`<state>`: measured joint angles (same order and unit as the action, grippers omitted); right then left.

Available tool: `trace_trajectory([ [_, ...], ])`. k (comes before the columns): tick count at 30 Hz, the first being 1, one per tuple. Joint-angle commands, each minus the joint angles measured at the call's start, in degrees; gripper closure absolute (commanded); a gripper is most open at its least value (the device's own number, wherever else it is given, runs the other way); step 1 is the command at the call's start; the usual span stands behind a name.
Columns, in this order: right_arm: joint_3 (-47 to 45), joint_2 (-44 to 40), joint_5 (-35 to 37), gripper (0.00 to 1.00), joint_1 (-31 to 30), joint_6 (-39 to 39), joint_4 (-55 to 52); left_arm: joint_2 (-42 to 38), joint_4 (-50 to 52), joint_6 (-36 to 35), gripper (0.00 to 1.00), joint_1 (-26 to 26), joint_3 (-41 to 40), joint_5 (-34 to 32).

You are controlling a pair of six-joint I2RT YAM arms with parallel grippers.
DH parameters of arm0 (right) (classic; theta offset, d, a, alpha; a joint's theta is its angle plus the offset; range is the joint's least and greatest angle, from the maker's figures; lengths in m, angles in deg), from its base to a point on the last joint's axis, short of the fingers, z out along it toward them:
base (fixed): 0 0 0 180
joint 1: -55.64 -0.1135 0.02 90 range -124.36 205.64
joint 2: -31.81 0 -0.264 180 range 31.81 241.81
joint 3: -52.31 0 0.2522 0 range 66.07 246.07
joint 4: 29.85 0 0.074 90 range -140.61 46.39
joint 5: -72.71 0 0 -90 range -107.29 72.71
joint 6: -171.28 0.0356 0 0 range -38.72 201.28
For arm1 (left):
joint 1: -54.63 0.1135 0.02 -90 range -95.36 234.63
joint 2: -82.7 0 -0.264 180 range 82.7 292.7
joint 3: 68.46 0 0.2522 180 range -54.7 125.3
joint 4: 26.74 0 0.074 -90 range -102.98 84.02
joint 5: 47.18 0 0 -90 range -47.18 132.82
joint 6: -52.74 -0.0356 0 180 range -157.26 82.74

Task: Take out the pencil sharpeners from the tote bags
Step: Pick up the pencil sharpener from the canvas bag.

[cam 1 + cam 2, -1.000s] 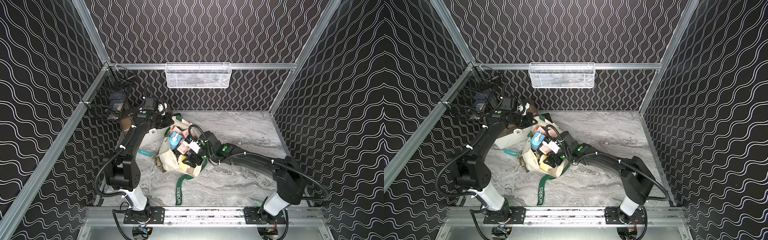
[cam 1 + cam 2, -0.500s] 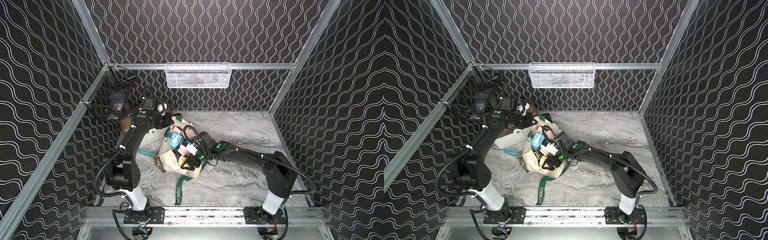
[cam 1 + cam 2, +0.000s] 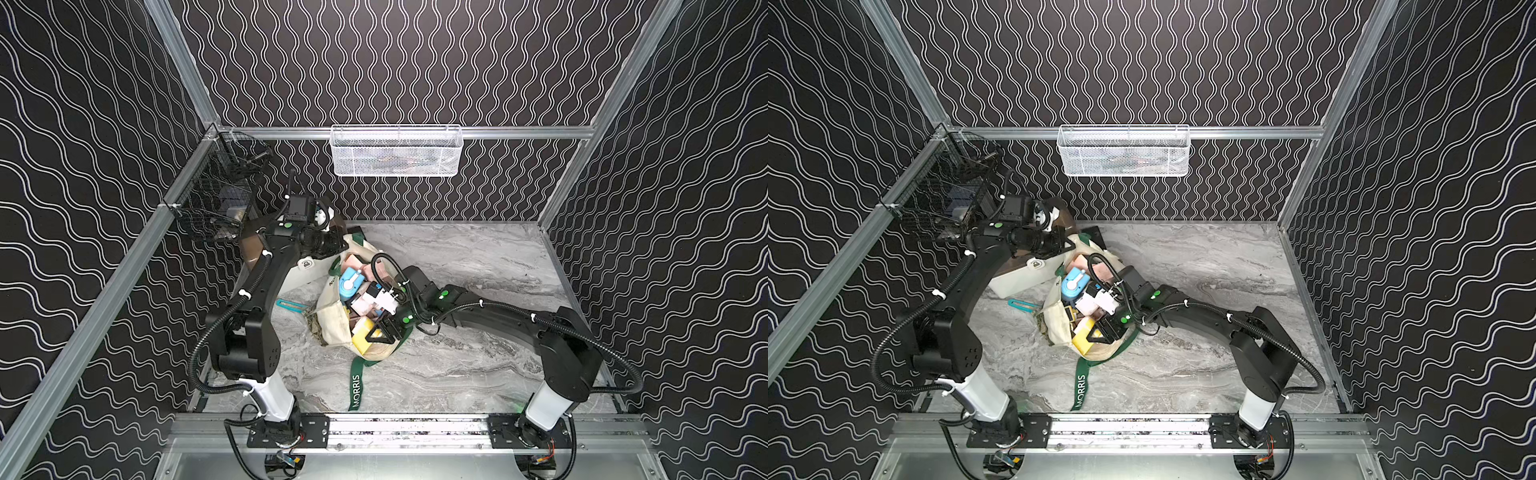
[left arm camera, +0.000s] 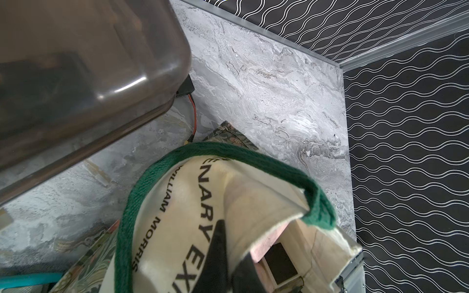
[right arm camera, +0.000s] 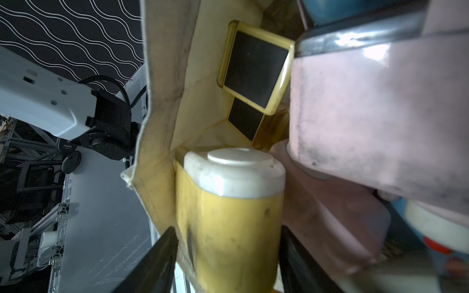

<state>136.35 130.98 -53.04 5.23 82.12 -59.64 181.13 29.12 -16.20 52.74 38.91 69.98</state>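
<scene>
The cream tote bag [image 3: 330,332] [image 3: 1057,326] lies open on the marble table with several pencil sharpeners inside. A blue sharpener [image 3: 351,284] [image 3: 1073,284] and a pink one [image 3: 362,305] lie near its mouth. My right gripper [image 3: 380,332] [image 3: 1102,332] [image 5: 228,236] reaches into the bag. Its jaws straddle a yellow sharpener [image 3: 362,338] [image 5: 228,208], with the bag's canvas and a thin gap along one finger. My left gripper [image 3: 340,245] [image 4: 232,263] is shut on the bag's far rim [image 4: 177,203], holding it up. A cream-yellow sharpener with a dark face [image 4: 279,261] shows inside.
A white box with a brown lid [image 3: 307,270] [image 4: 76,63] stands just behind the bag, next to the left arm. A flat teal tool [image 3: 291,304] lies left of the bag. A green MORRIS strap [image 3: 356,386] trails toward the front. Wire baskets [image 3: 216,199] [image 3: 395,149] hang on the walls.
My right arm has pushed deeper into the bag toward the yellow sharpener and its jaws have narrowed around it. The left arm and the bag's rim have stayed put.
</scene>
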Motion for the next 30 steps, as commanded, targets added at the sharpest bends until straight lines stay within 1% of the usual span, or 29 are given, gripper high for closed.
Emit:
trace_trajectory([
  [1,0.26,1.04,-4.42,0.35,-0.15,1.04,1.63,-0.62,0.59,0.29,1.00,0.31,-0.39,-0.27],
  [6,0.54,1.20,-6.72,0.28,-0.18,5.19,5.18,-0.69,0.52,0.39,1.00,0.46,-0.44,-0.11],
  [11,1.60,2.05,-10.34,0.29,-0.26,7.07,6.01,-0.61,0.52,0.42,1.00,0.57,-0.45,-0.08],
  [13,1.53,2.07,-10.14,0.28,-0.37,8.66,6.22,-0.61,0.50,0.52,1.00,0.57,-0.44,0.04],
  [16,1.07,1.34,-9.76,0.28,-0.38,8.12,6.00,-0.44,0.43,0.60,1.00,0.66,-0.48,0.09],
  [19,0.42,0.61,-11.04,0.32,-0.38,8.31,6.95,-0.35,0.60,0.57,1.00,0.77,-0.56,0.09],
  [23,0.16,0.83,-11.54,0.34,-0.49,9.00,7.90,-0.37,0.43,0.72,1.00,0.84,-0.61,0.35],
  [25,1.45,1.66,-10.27,0.35,-0.56,9.05,5.60,-0.34,0.45,0.81,1.00,0.92,-0.61,0.44],
  [27,3.10,2.85,-7.33,0.35,-0.87,8.37,3.24,-0.39,0.43,0.84,1.00,0.93,-0.69,0.52],
  [30,4.23,5.29,-7.05,0.37,-0.96,8.65,3.05,-0.42,0.43,0.82,1.00,0.96,-0.87,0.53],
])
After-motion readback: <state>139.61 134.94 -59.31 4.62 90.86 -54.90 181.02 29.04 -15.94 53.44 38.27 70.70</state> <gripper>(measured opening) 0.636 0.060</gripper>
